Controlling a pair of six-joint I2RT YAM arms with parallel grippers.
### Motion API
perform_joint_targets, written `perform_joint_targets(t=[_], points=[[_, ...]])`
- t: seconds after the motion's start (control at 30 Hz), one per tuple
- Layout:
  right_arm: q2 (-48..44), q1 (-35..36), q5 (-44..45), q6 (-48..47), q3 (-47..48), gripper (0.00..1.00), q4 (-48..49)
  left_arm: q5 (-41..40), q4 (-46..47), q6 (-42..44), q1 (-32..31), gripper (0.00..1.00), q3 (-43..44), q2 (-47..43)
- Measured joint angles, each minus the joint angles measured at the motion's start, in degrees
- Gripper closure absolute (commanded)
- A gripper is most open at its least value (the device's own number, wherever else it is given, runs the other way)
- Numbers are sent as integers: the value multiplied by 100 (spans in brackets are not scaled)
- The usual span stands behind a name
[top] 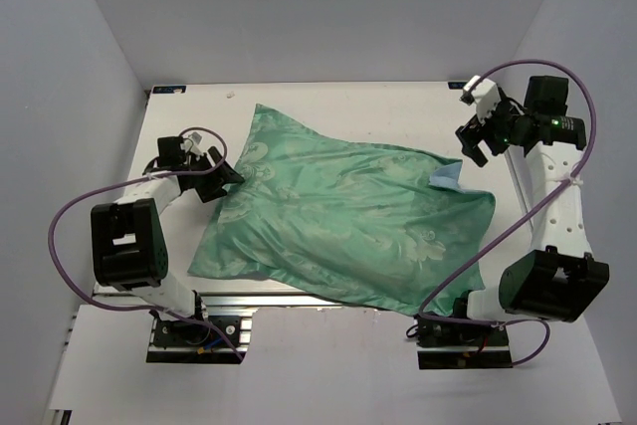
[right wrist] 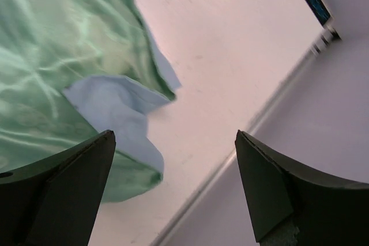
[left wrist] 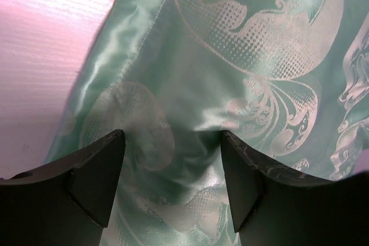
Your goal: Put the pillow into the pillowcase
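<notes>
Pillowcase (top: 338, 216) first: it lies spread slantwise across the white tabletop (top: 348, 106), shiny green side up, and it looks plump rather than flat, so I take it the pillow is inside, though none of it shows anywhere. At the right end a small flap of the pale blue face (top: 448, 181) peeks out, which I guess marks the open mouth. The near hem reaches the front rim of the tabletop. The left gripper (top: 224, 181) sits at the far-left edge of the cloth, jaws spread apart with green satin lying under and between them but nothing pinched. The right gripper (top: 476, 141) hangs off by the far-right corner, clear of the cloth, jaws wide open and holding nothing; from its own camera the blue flap is down to its left and bare tabletop, a corner of the cloth and the table's edge show between the fingers. What worries me is the slipperiness of that satin. If the left jaws close here, they may catch just a thin fold, and any pull could drag the whole bundle instead of settling it, perhaps nudging it over the front rim. With nobody holding the mouth, a tug from the closed end could also let the filling creep back out, or leave the blue flap turned and the opening untidy.
</notes>
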Motion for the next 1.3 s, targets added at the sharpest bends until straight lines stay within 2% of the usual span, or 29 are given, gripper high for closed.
perform_joint_targets(t=[0.23, 0.53, 0.63, 0.73, 0.87, 1.1, 1.3], points=[[256, 282, -1202, -413, 33, 11, -837, 31, 2, 13, 20, 24, 94, -46], [866, 1545, -1331, -612, -1530, 11, -1110, 732, 527, -114, -70, 24, 83, -1215], [946, 1891, -1244, -376, -1613, 11, -979, 925, 868, -136, -424, 24, 70, -1473], [979, 2020, -887, -42, -1639, 11, -671, 1032, 1084, -76, -1056, 24, 44, -1449], [1082, 1707, -415, 282, -1663, 11, -348, 1110, 1193, -11, -1569, 25, -254, -1115], [1141, 435, 1027, 686, -1731, 11, 518, 1005, 1215, -2, -1541, 26, -671, -634], [1213, 251, 2107, 1082, -1843, 11, 1272, 868, 1038, 109, -1543, 25, -562, -634]])
